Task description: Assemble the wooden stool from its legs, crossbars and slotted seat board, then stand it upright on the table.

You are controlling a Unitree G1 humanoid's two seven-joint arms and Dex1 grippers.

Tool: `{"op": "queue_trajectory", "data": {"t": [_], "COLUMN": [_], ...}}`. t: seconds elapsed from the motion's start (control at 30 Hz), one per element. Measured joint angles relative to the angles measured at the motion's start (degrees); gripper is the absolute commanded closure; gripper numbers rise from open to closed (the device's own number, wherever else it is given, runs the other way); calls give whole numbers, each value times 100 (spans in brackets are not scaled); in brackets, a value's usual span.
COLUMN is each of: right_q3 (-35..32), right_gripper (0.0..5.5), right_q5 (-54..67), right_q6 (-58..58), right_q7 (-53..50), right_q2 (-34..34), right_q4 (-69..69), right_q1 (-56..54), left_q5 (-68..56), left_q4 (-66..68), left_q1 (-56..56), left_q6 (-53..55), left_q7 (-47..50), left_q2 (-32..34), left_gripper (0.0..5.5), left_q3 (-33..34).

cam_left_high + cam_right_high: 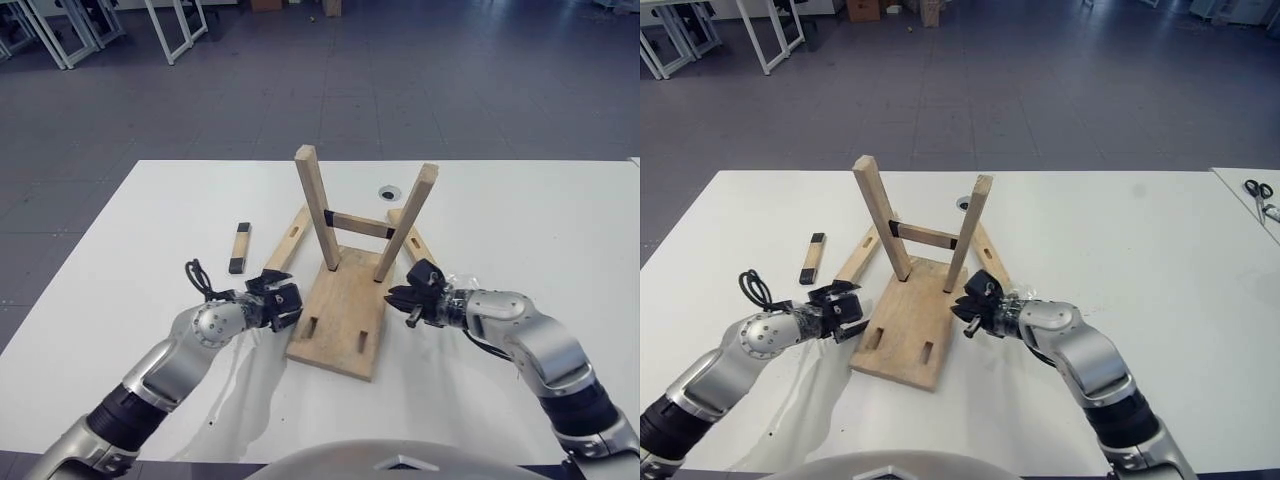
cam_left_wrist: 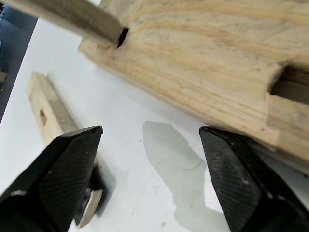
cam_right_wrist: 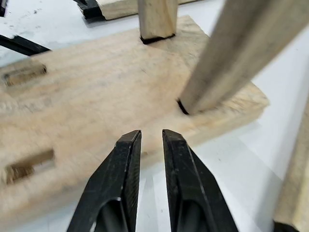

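In the left eye view, the seat board (image 1: 330,325) lies flat on the table (image 1: 520,220) between my two grippers, its long axis running away from me. Two standing legs (image 1: 318,205) rise from its far end, joined by a fitted crossbar (image 1: 358,224). The empty slots (image 1: 313,327) are at the near end. My left gripper (image 1: 283,300) is just beside the board's left edge, and my right gripper (image 1: 400,298) is just beside its right edge. The left loose leg (image 1: 290,238) lies beyond my left gripper, slanting away and inward. The right loose leg (image 1: 412,240) lies beyond my right gripper. A spare crossbar (image 1: 239,248) lies farther left, nearer my left arm. The right eye view shows the same layout, with open table on both sides. In the left wrist view, my left fingers (image 2: 67,174) are spread wide and hold nothing, and the board's edge is just ahead. In the right wrist view, my right fingers (image 3: 123,174) are nearly together with a narrow gap and nothing between them, aimed at the board's side. I judge that each loose leg suits the arm on its own side.
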Motion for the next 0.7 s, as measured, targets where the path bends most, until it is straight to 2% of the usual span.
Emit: {"op": "queue_trajectory", "data": {"t": [0.1,0.17,0.3,0.37,0.43,0.53,0.57,0.7], "right_q3": [135,89,-599,-990,-1150,-1405,-1435,-1341], "right_gripper": [471,471,471,471,471,471,471,471], "right_q5": [-90,-112,-36,40,79,251,292,398], "right_q6": [-109,-144,-69,-29,-2,208,291,455], "right_q7": [-47,-55,-41,-10,-24,-227,-348,-621], "right_q2": [151,154,-269,-538,-545,-427,-302,61], "right_q4": [236,242,6,-116,-273,-649,-789,-1024], "right_q1": [-148,-110,116,133,215,598,739,802], "left_q5": [-211,-202,-286,-653,-1041,-1552,-1583,-1561], "left_q4": [-676,-827,-777,-450,-59,366,548,1576], "left_q1": [79,88,278,721,757,162,-197,-673], "left_q6": [288,418,394,435,1035,1782,1878,1884], "left_q7": [-701,-772,-815,-507,50,1244,1654,2208], "left_q2": [12,110,209,199,-311,-1233,-1469,-2021], "left_gripper": [174,174,174,174,174,174,174,174], "left_q3": [-342,-354,-61,784,1799,3480,3836,3937]}}
